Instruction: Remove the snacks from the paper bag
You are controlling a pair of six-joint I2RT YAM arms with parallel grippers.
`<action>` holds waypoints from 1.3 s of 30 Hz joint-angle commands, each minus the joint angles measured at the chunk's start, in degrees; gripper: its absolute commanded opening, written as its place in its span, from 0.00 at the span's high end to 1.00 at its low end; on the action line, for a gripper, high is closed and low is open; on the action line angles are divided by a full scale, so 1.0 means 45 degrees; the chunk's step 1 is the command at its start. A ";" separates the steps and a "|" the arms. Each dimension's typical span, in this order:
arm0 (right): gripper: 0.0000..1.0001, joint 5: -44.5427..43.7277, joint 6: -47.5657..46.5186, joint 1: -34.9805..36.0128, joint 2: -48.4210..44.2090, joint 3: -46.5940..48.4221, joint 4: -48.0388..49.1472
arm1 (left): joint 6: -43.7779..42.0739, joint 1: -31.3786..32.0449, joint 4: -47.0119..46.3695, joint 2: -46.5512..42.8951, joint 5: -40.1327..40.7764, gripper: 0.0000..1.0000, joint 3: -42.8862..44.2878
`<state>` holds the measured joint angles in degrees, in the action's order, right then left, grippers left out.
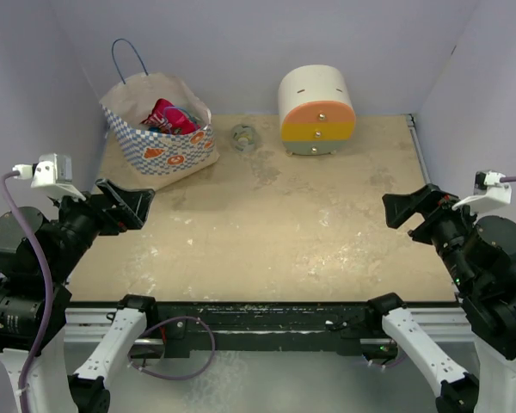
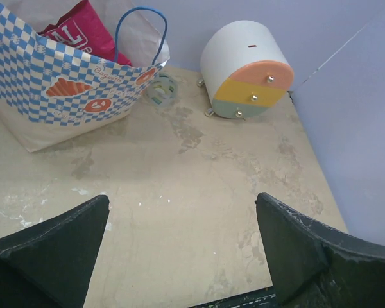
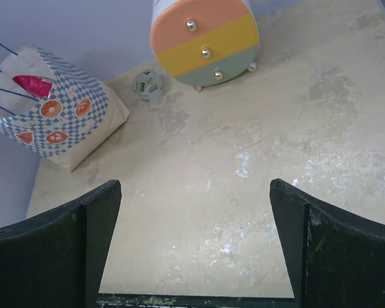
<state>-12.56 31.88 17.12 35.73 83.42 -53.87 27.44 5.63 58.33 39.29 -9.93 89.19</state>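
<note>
The blue-and-white checkered paper bag (image 1: 168,146) stands open at the back left of the table, blue cord handle up. Red and pink snack packets (image 1: 170,117) show inside it; others are hidden. The bag also shows in the left wrist view (image 2: 64,90) with a red packet (image 2: 80,35), and in the right wrist view (image 3: 64,119). My left gripper (image 1: 125,202) is open and empty, in front of the bag. My right gripper (image 1: 408,209) is open and empty at the right side of the table.
A rounded cream drawer box (image 1: 316,112) with orange, yellow and green fronts stands at the back centre. A small greenish ring-shaped object (image 1: 243,137) lies between it and the bag. Walls close the table on the left, back and right.
</note>
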 commanded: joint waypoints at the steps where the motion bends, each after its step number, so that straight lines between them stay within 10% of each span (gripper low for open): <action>1: 0.00 -0.0442 -0.0273 -0.0006 0.0570 0.0978 -0.0938 | 0.0175 -0.0015 0.0332 0.0203 0.0666 0.01 0.0367; 24: 0.01 -0.0435 0.1352 -0.0013 0.2787 0.0014 0.0670 | 0.0650 -0.0029 -0.0711 0.4153 0.1005 0.01 0.0130; 39: 0.01 -0.0391 -0.1448 -0.0016 0.6115 -0.1226 0.6780 | -0.1406 -0.0059 -0.4195 0.8884 0.1793 0.01 0.1676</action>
<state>-13.58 31.83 17.12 58.13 77.23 -35.07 28.21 5.63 48.58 79.20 -5.28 95.72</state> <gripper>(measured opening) 0.995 0.990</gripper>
